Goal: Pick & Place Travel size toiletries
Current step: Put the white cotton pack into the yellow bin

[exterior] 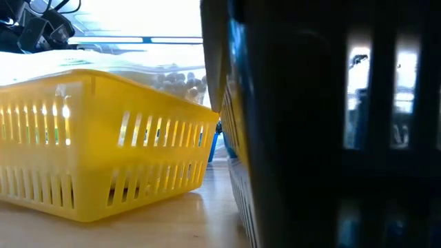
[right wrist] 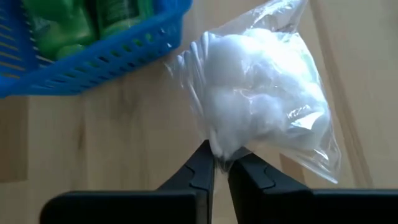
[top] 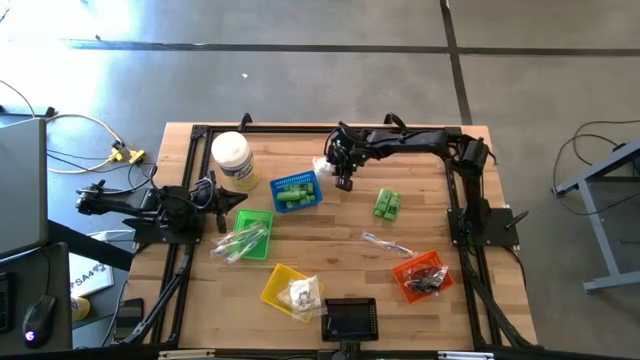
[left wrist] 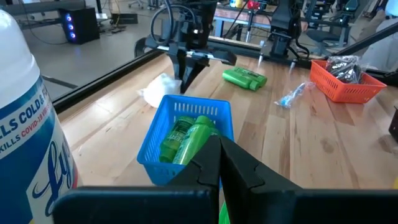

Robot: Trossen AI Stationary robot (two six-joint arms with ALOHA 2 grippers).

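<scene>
A clear packet of white cotton balls lies beside the far right corner of the blue basket, which holds green bottles. My right gripper is shut on the packet, and the left wrist view shows it above the white packet. Two green bottles and a clear sachet lie loose on the wood. My left gripper waits shut at the table's left, holding nothing. My right gripper pinches a gathered bit of the packet's clear plastic between its two fingertips, at the packet's edge nearest the fingers. The fingers come slanting down from the table's right. Whether the packet's body rests on the wood or hangs just above it, I cannot tell.
A big white-lidded jar stands at the far left. The green basket holds clear sachets, the yellow basket white packets, the orange basket dark pieces. A black basket sits at the near edge. Bare wood lies mid-table.
</scene>
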